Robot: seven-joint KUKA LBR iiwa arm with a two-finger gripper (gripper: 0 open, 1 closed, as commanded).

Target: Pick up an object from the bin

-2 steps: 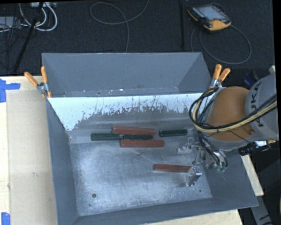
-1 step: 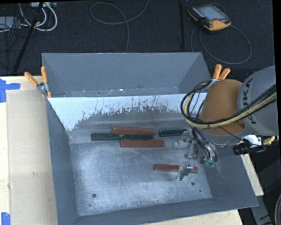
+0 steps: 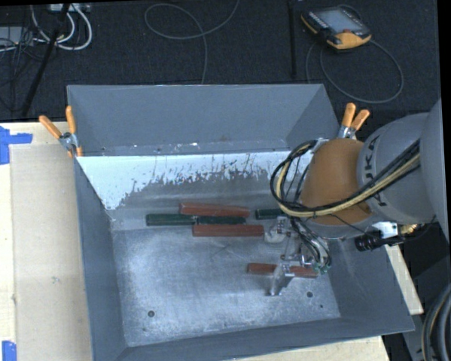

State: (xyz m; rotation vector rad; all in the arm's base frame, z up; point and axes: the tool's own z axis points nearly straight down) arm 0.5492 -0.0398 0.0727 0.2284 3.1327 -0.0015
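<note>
Five flat, narrow bars in the grey metal bin (image 3: 218, 327), all on its speckled floor, toward the far wall and the right side. Along the foot of the far wall: a long dark green flat bar (image 3: 167, 218), lying left to right, with its right end meeting a long reddish-brown flat bar (image 3: 216, 210). Just below these, close beside and roughly parallel: a second long reddish-brown flat bar (image 3: 228, 230). Farther right in the same row: a short dark green piece (image 3: 268, 211), partly hidden behind the black and yellow cables (image 3: 286, 182) of the arm. Nearer the front and right, apart from that row: a short reddish-brown flat bar (image 3: 259, 268), also lying left to right. Down low at the right part of this short bar: the gripper (image 3: 282, 280), with the bar's left end showing clear beside it and a reddish bit showing on its right. Above and behind, over the bin's right wall: the orange-brown wrist cover (image 3: 335, 178). Cannot tell how far the gripper stands open, nor whether it has hold of the bar or merely sits over it.
</note>
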